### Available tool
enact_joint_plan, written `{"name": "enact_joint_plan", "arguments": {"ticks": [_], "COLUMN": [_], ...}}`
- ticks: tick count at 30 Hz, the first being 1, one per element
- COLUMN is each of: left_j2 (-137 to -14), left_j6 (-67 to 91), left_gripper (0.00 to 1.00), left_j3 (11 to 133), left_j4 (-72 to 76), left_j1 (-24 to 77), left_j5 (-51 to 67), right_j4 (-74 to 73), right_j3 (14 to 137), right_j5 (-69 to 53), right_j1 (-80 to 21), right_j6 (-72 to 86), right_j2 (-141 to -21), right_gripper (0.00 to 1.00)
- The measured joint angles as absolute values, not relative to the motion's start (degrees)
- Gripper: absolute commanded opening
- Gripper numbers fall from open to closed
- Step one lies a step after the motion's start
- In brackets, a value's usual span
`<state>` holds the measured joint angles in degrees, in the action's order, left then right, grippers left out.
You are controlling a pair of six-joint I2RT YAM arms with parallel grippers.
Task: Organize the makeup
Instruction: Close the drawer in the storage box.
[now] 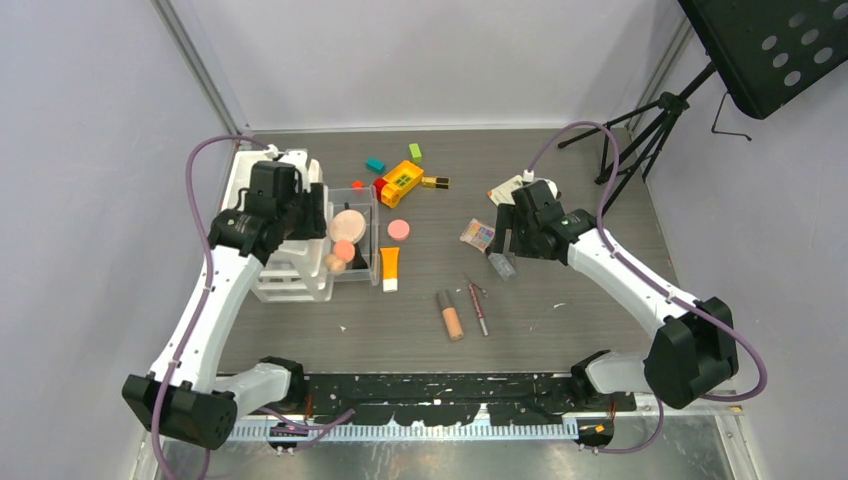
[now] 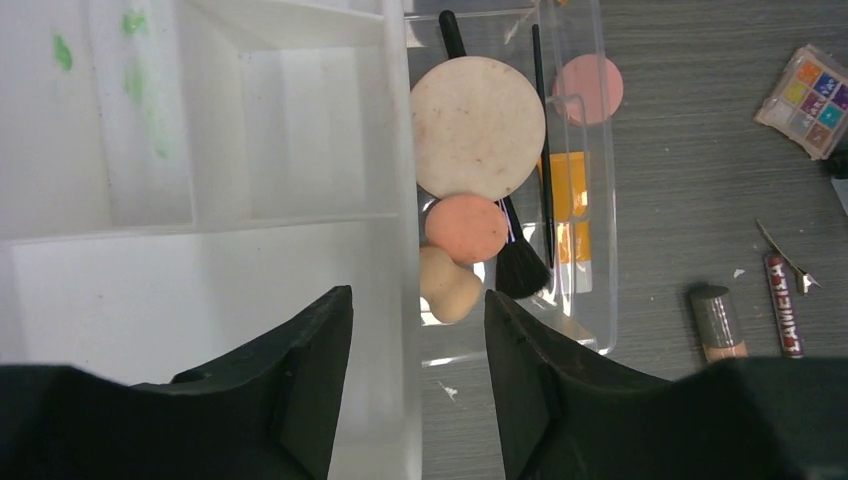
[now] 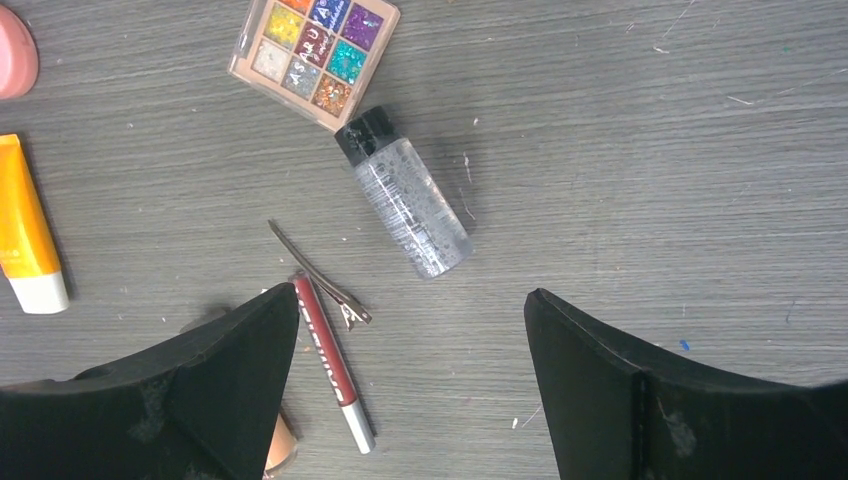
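My left gripper (image 2: 415, 300) hangs open astride the right wall of the white organiser (image 2: 200, 280), touching nothing. Beside it a clear tray (image 1: 352, 192) holds a big beige round compact (image 2: 478, 127), a peach compact (image 2: 466, 228), a beige sponge (image 2: 448, 285) and a black brush (image 2: 522, 265). On the table lie an orange tube (image 1: 389, 268), a pink compact (image 1: 399, 229), a beige tube (image 1: 450, 315) and a red pencil (image 3: 325, 360). My right gripper (image 3: 410, 300) stands open and empty above the table, near a clear bottle (image 3: 408, 195) and an eyeshadow palette (image 3: 315, 55).
A yellow-and-red toy brick (image 1: 400, 180), a gold-black lipstick (image 1: 435, 182), a teal block (image 1: 375, 165) and a green block (image 1: 415, 152) lie at the back. A metal hair clip (image 3: 315, 275) rests by the pencil. A tripod (image 1: 640, 140) stands at the far right.
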<state>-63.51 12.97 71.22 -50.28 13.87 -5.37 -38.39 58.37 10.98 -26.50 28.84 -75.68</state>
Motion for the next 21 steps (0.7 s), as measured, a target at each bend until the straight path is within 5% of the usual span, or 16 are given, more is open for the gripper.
{"name": "enact_joint_plan", "arguments": {"ticks": [21], "left_j2": [-68.99], "left_j6": [11.51], "left_gripper": [0.02], "left_j3": [72.55], "left_j4": [-51.03], "left_j1": [15.84], "left_j5": [-10.57], "right_j4": [-37.54], "right_j3": [57.93], "right_j5": [8.71], "right_j1": [-26.50], "right_j6": [30.09], "right_j2": [-74.52], "right_gripper": [0.88]}}
